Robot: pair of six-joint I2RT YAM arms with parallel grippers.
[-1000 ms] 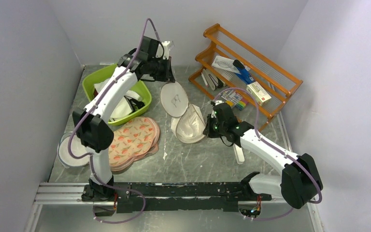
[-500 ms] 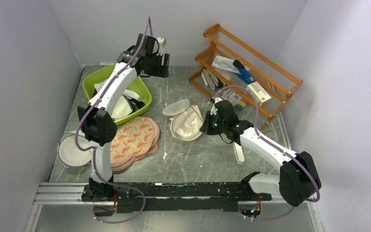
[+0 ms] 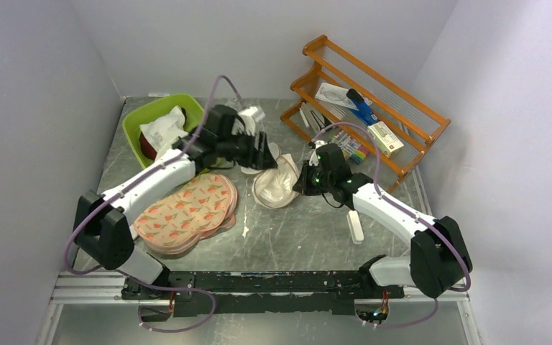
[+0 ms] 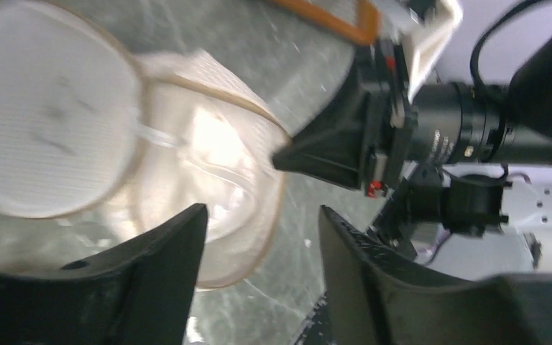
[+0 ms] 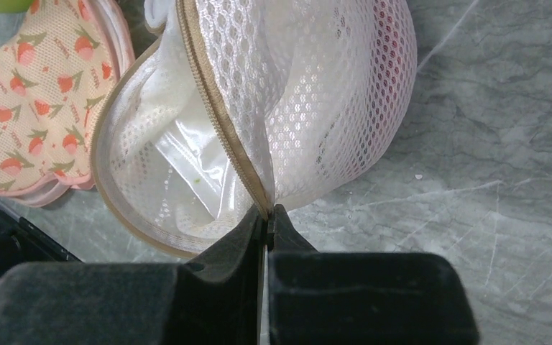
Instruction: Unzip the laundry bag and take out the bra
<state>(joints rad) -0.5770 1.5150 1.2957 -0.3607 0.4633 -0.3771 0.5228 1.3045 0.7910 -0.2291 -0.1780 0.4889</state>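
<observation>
**A:** Where's the laundry bag (image 3: 277, 185)?

**B:** Mid-table, just beside the peach pads (image 3: 187, 212), mouth gaping. It's light, floppy mesh. Only the zipper rim (image 5: 219, 100) gives purchase, and the right gripper (image 3: 302, 182) is clenched on it.

**A:** The bra?

**B:** Possibly that red tint (image 5: 387, 43) through the mesh, but I can't tell. It's soft and would probably snag.

**A:** Changes?

**B:** A second ago the left gripper (image 3: 264, 154) held the flap (image 4: 50, 122) high. Now it hovers over the mouth, fingers spread.
</observation>
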